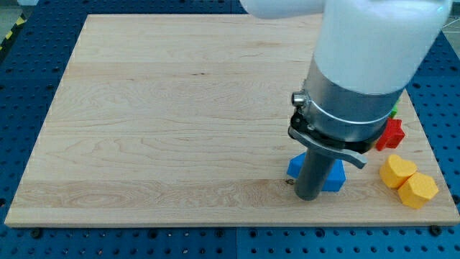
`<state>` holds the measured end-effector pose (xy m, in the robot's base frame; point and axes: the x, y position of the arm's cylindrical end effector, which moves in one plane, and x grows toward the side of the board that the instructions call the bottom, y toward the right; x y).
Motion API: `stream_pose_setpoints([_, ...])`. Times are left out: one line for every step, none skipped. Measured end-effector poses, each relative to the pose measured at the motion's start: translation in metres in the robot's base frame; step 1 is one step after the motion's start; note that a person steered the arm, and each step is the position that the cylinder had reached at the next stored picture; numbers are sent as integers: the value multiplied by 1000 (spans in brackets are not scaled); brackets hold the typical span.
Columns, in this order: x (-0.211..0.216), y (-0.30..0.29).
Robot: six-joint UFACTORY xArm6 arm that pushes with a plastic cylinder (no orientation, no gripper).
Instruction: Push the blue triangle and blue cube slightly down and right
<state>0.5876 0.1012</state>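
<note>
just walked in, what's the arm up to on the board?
The arm is pushing blocks with its rod. My tip sits at the blue blocks near the board's bottom right; the rod hides most of them, so contact and their shapes are unclear. To the view's right lie a red block and two yellow blocks, apart from the blue ones. A green sliver shows behind the arm.

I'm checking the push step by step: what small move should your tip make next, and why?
Probably a short slide toward the view's bottom right. My tip sits right against the blue blocks, which poke out on both sides of the rod, so whether they are a triangle and a cube is hard to tell. Stay short: the yellow blocks and red block lie close on the view's right.
</note>
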Motion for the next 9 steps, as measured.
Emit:
stream_pose_setpoints([0, 12])
stream_pose_setpoints([3, 15])
stream_pose_setpoints([9, -30])
stream_pose_setpoints([-14, -59])
stream_pose_setpoints([-48, -37])
stream_pose_setpoints([-48, -35])
stream_pose_setpoints([-45, -30])
stream_pose_setpoints([-42, -3])
stream_pose_setpoints([-43, 29])
